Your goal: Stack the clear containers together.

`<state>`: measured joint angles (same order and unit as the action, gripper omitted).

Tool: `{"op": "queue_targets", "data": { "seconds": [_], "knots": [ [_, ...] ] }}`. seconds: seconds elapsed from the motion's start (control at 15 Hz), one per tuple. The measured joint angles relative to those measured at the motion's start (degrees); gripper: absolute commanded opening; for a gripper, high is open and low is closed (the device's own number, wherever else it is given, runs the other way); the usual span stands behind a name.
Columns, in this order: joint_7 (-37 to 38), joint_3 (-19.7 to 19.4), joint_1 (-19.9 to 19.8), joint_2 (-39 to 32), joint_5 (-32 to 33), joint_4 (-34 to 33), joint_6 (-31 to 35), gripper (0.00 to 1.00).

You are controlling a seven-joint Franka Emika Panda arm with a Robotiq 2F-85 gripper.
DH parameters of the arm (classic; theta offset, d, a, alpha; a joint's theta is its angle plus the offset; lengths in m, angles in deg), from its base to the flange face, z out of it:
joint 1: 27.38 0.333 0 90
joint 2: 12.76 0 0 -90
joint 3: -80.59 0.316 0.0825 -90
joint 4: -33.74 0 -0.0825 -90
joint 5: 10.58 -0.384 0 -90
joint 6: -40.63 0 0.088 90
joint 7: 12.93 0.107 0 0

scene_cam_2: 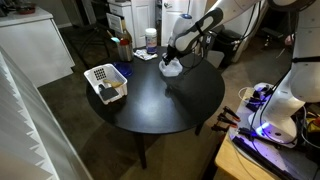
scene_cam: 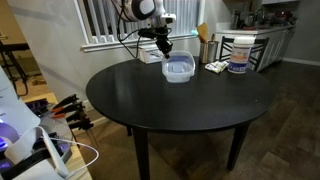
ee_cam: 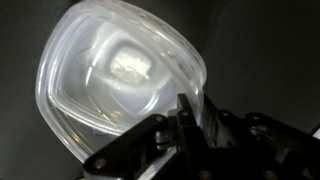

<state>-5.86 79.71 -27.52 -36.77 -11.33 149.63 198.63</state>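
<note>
A clear container [scene_cam: 178,69] with a clear top rim sits near the far edge of the round black table [scene_cam: 180,105]. It also shows in an exterior view [scene_cam_2: 172,68]. My gripper [scene_cam: 164,48] is at its edge, coming down from above. In the wrist view the clear container [ee_cam: 115,80] fills the frame, and my gripper [ee_cam: 190,122] is opening, letting go of the tub's wall. I see a clear rim there. I cannot tell whether this is one tub or two nested together.
A white bucket with a blue label [scene_cam: 238,55] and a small flat item [scene_cam: 215,66] stand at the table's far side. A white basket [scene_cam_2: 105,82] with items sits near another edge, with a utensil holder behind. Chairs and cabinets surround the table.
</note>
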Motion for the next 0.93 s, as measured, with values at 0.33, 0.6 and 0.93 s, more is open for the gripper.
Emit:
{"op": "queue_targets", "data": {
  "seconds": [0.33, 0.6, 0.93],
  "knots": [
    [0.0, 0.0, -0.3, 0.0, 0.0, 0.3, 0.0, 0.77],
    [0.0, -0.2, -0.3, 0.2, 0.0, 0.6, -0.1, 0.98],
    [0.0, -0.3, -0.3, 0.4, 0.0, 0.6, -0.1, 1.00]
  ]
}}
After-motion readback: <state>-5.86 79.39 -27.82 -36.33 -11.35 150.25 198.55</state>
